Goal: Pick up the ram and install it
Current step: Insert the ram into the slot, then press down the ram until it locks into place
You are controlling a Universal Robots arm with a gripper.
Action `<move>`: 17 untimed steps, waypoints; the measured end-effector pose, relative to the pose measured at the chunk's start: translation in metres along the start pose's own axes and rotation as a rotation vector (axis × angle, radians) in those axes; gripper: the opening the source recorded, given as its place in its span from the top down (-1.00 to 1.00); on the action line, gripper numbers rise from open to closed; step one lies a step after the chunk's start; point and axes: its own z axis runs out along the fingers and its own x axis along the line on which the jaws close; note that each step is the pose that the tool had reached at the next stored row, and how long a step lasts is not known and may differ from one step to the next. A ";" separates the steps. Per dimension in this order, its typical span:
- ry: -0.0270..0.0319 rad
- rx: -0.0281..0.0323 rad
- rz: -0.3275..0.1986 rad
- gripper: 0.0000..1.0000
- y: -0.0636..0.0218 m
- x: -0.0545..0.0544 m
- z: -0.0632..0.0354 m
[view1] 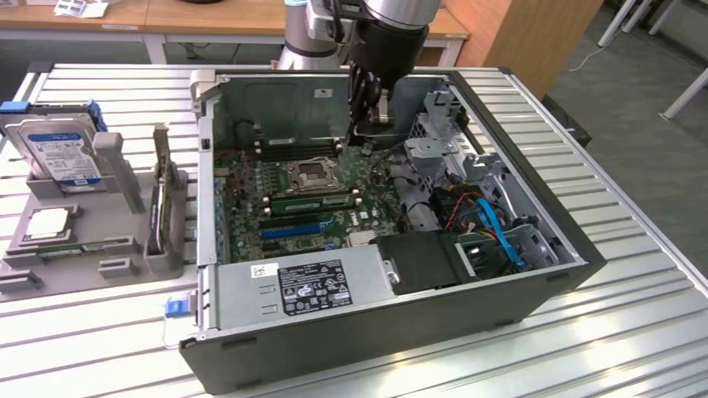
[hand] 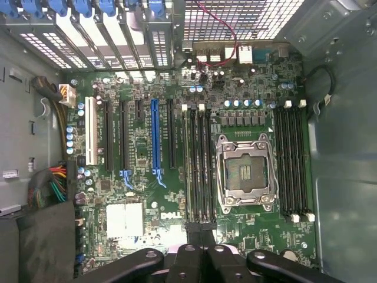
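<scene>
Exterior view: gripper (view1: 369, 133) is down inside the open PC case (view1: 387, 332), claw pressed together with nothing pinched that I can see, hanging at about 1 o'clock of the CPU socket (view1: 312, 174); the ram (view1: 315, 200) sits on the board just at 6 o'clock of that socket, and a hard drive (view1: 61, 153) stands in a holder out at 9 o'clock of the case. Wrist view adds the board detail: black memory slots (hand: 199, 165) beside the socket, ending right at the gripper tips, plus the blue expansion slot (hand: 154, 135)
</scene>
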 end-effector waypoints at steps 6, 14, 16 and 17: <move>-0.0005 0.0000 0.000 0.79 0.0000 0.000 0.0000; -0.0005 0.0000 0.000 0.79 0.0000 0.000 0.0000; -0.0006 0.0000 0.000 0.79 -0.0001 0.000 0.0008; -0.0004 0.0000 0.000 0.79 -0.0002 0.000 0.0024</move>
